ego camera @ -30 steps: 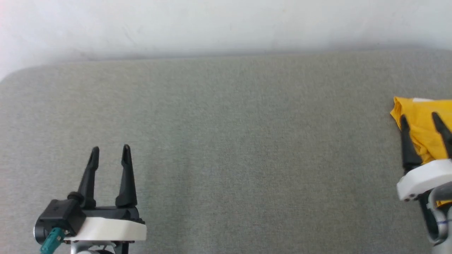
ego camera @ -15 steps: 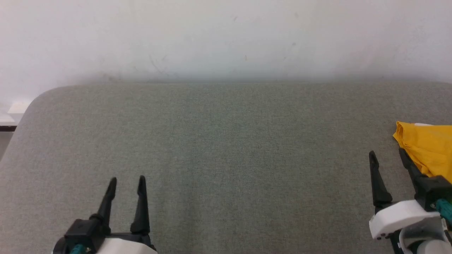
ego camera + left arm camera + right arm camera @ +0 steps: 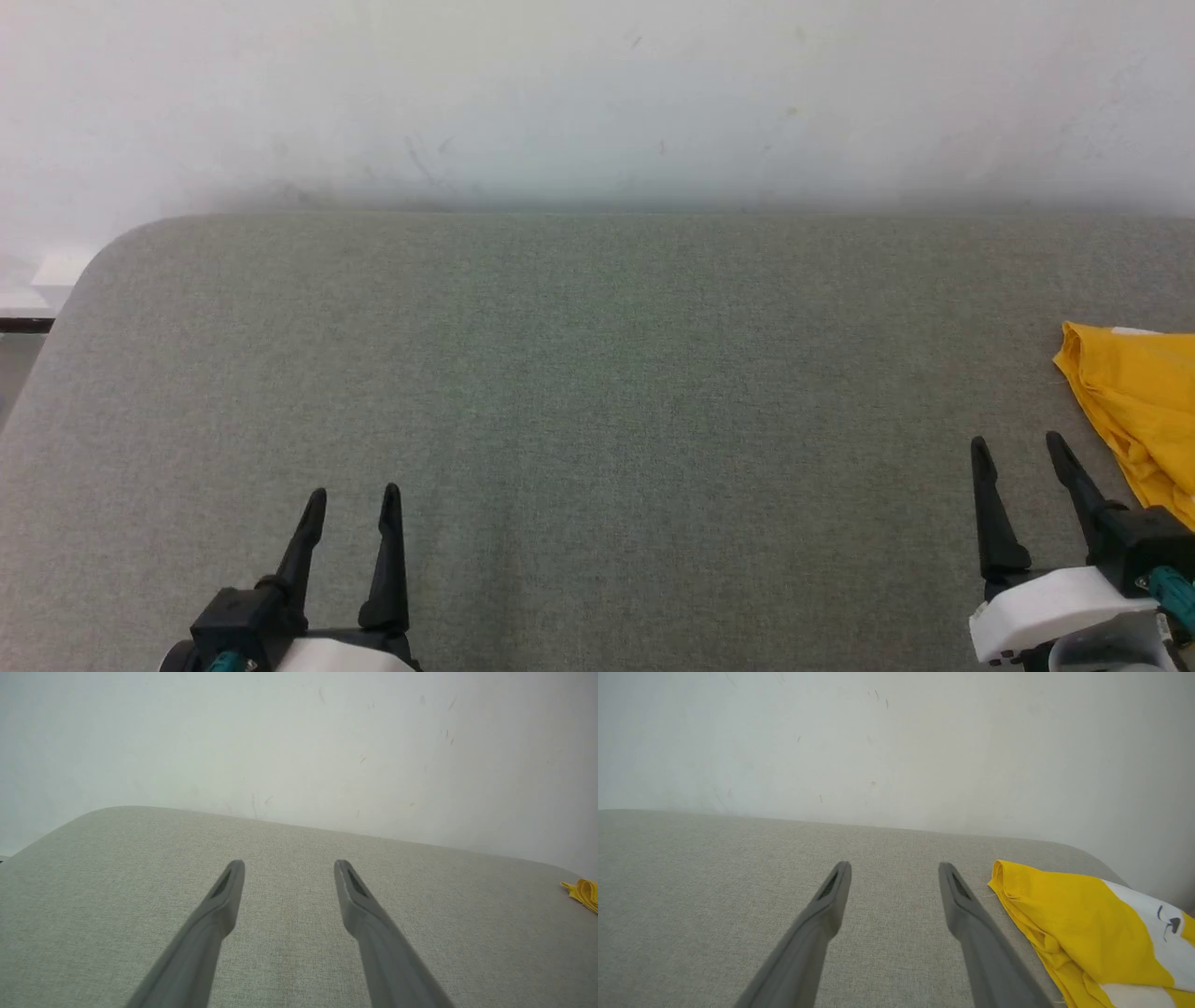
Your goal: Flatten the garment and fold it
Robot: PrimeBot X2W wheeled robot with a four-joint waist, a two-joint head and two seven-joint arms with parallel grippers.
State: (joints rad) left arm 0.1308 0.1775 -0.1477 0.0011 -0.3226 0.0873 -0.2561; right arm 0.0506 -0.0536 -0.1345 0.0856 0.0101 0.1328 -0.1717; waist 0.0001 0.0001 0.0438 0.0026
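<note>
I log the garment (image 3: 1134, 401) as bright yellow, with a white patch carrying a small dark mark in the right wrist view. Surface (image 3: 597, 373): grey-green woven fleck. Wall (image 3: 597, 93): off-white, faint scuffs. Left pincer (image 3: 354, 493) and right pincer (image 3: 1017, 441): black, white housings, teal connectors.

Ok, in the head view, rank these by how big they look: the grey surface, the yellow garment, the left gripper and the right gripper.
1. grey surface
2. right gripper and left gripper: alike, both cropped at the bottom edge and nearer the camera
3. garment: smallest as shown, but the frame edge crops it
</note>
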